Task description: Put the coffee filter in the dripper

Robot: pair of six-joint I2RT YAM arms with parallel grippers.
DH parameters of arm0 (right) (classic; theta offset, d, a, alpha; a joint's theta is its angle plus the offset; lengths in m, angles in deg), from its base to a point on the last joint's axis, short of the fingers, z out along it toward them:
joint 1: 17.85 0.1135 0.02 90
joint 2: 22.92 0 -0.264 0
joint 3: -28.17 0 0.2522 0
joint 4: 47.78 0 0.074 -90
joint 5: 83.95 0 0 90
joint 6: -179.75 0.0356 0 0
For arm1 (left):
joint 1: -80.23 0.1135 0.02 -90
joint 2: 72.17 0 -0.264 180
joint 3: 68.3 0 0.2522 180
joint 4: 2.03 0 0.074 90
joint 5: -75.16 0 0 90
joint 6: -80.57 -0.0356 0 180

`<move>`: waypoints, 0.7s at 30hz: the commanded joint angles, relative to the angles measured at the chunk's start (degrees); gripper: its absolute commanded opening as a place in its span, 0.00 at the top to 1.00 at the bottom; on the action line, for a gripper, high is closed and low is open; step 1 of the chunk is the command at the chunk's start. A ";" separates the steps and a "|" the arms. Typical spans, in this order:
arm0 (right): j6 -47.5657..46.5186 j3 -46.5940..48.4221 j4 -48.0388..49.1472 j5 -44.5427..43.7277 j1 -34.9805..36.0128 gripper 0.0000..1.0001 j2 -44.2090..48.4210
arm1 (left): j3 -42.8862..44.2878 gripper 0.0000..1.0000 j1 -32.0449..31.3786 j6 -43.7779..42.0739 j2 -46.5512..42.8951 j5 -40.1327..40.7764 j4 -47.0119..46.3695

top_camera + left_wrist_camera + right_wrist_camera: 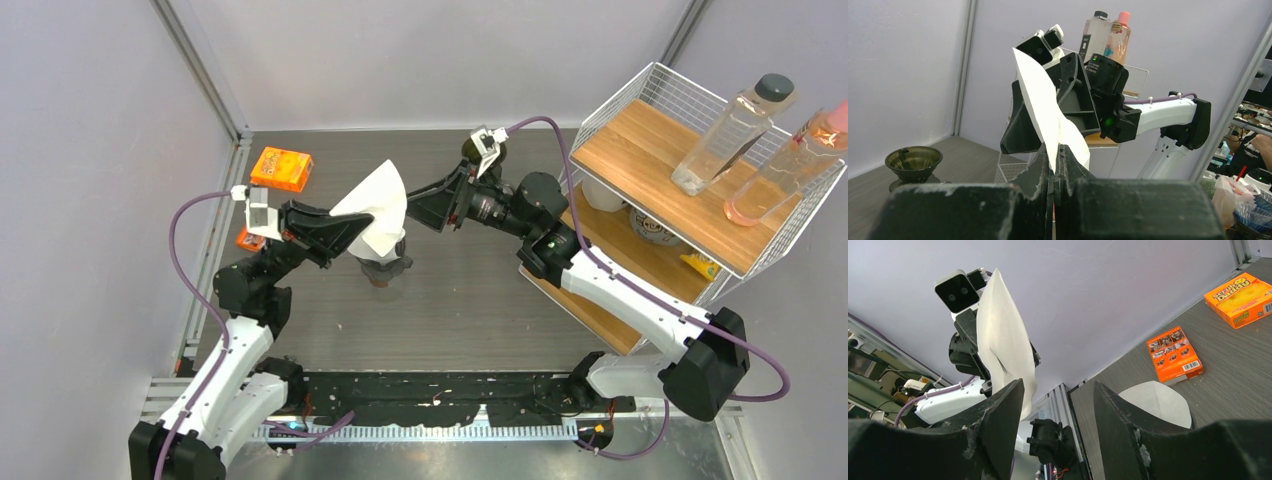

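Observation:
My left gripper (pixel 350 228) is shut on the lower corner of a white paper coffee filter (pixel 378 203) and holds it upright above the table; the pinch shows in the left wrist view (pixel 1054 150), with the filter (pixel 1048 107) fanning upward. My right gripper (pixel 425 205) is open and empty, facing the filter from the right. In the right wrist view (pixel 1058 405) the filter (pixel 1003 340) stands just beyond its left finger. The dark glass dripper (pixel 913 162) stands on the table, partly hidden behind the right wrist in the top view (pixel 472 150).
A holder with more white filters (pixel 385 262) stands below the held filter, also in the right wrist view (pixel 1158 400). An orange sponge box (pixel 281 168) and a smaller orange box (pixel 250 240) lie at left. A wire shelf (pixel 650 160) with bottles stands at right.

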 commanded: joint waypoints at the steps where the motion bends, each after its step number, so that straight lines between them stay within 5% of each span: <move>1: 0.32 1.98 2.86 0.26 -0.08 0.40 1.35 | 0.30 1.00 0.20 -1.13 0.22 -0.44 -1.74; 21: 5.17 5.03 8.19 7.71 0.00 0.41 -4.72 | 2.45 1.00 0.04 -0.25 4.06 -0.66 -3.29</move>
